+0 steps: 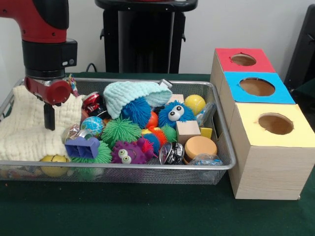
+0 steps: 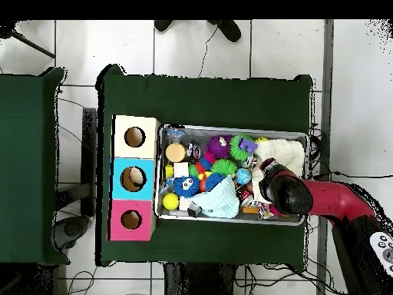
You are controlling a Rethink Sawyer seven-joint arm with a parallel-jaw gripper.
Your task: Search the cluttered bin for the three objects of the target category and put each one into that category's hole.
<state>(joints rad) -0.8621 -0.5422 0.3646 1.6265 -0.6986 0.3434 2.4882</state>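
Looks like early days. Bin (image 1: 224, 129) still crammed: fuzzy balls (image 1: 120, 130), a blue googly-eyed one (image 1: 175, 114), a wooden cube (image 1: 187, 131), a yellow ball (image 1: 195, 103), a little globe (image 1: 92, 125), a teal knit hat (image 1: 129, 95), shiny bits, plus a cream cloth (image 1: 29, 125) bunched at one end. Target category not given, so no telling which three count, but presumably somewhere in that pile. Three-hole box (image 1: 266, 128) just beside the bin, red, blue and yellow tops, and nothing visible inside any hole from here. Gripper (image 1: 49, 118) hanging over the cloth end, one dark finger showing against the cloth, nothing seen in it; can't tell if spread or pinched. So pretty much everything left: find, grab, drop, times three.
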